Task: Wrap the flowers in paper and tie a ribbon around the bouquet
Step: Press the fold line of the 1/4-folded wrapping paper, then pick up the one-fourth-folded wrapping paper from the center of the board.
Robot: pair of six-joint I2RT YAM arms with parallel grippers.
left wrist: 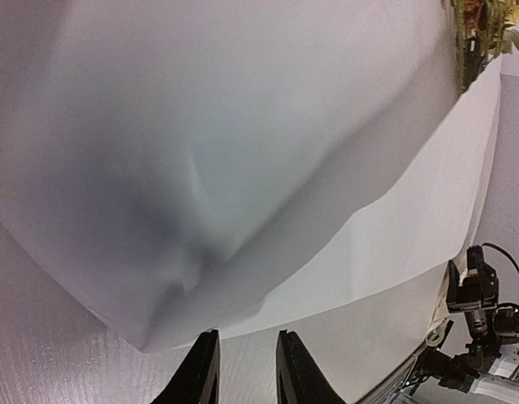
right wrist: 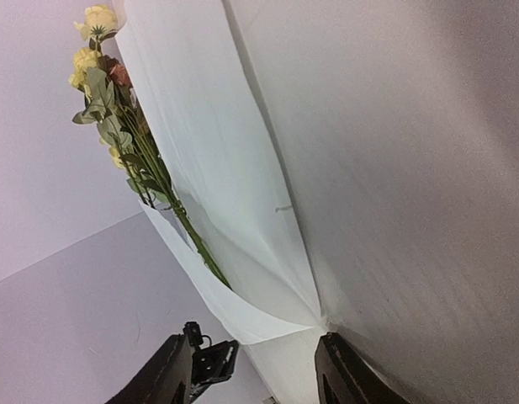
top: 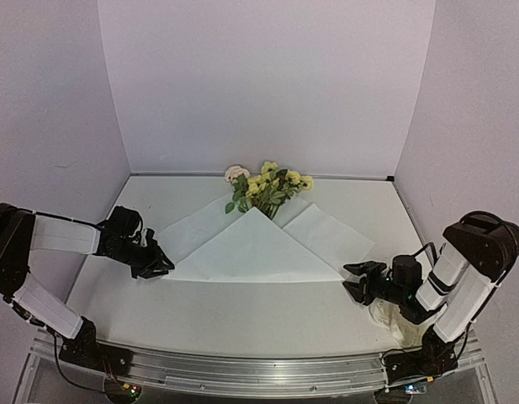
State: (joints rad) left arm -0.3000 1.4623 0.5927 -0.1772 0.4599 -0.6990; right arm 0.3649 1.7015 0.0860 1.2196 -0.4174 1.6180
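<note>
The left jaws stand slightly parted with nothing between them, low over the table (top: 242, 324), just short of the left corner of the paper (top: 251, 248). The right jaws gape wide and empty at the right corner, which lies beside one finger (right wrist: 339, 374). The paper is folded into a flat triangle mid-table. The flowers (top: 270, 185) poke out past its far point, stems tucked under the fold. The ribbon (top: 382, 316) lies bunched under the right arm.

The slightly parted left pincer (left wrist: 246, 338) faces the paper (left wrist: 242, 151) corner.
</note>
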